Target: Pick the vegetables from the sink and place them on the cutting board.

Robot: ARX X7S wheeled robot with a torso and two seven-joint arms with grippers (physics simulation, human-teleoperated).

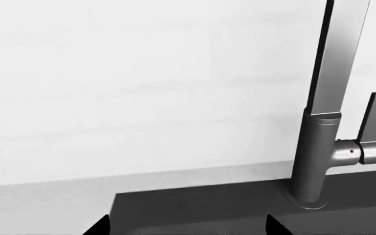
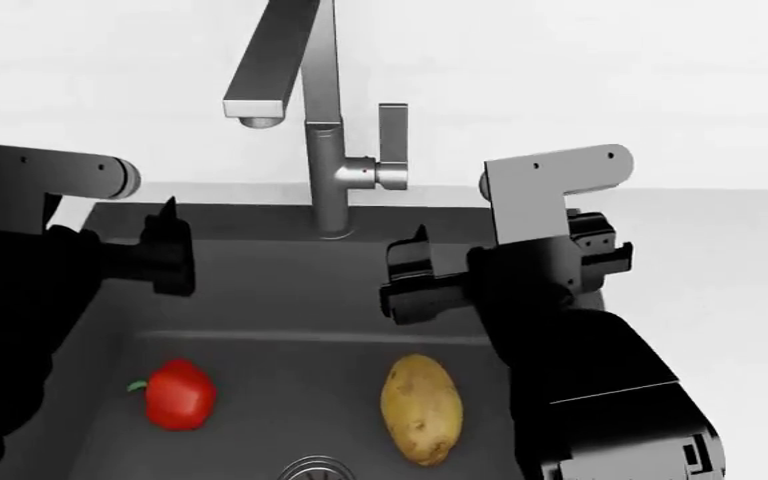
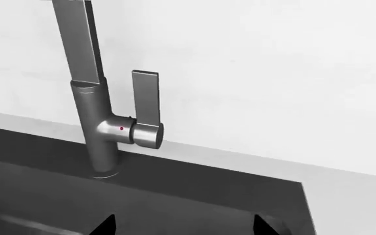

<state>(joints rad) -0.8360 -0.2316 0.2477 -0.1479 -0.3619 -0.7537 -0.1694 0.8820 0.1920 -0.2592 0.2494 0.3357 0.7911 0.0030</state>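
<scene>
Vegetables both on the sink point(image 2: 277, 290) floor, none lifted: red bell pepper point(image 2: 179, 394) with green stem toward the head view's left, speckled potato point(image 2: 422, 408) lying lengthwise nearer the middle, well apart from each other. Round metal drain point(image 2: 313, 468) sits between them at the near edge of the view, partly cut off. Faucet point(image 2: 327, 150) stands at the back rim, spout reaching out over the basin, lever handle on its right side with a small red dot on the hub, seen in both wrist views. Left gripper point(image 2: 160, 255) hangs above the basin's left side, over and behind the pepper, touching nothing; its fingertips point(image 1: 96, 227) show spread wide with empty space between. Right gripper point(image 2: 408, 282) hangs above the potato, clear of it; fingers point(image 3: 103, 226) also spread wide, holding nothing. Both wrist cameras face the faucet and the pale back wall point(image 1: 142, 73). Cutting board not visible in any view.
</scene>
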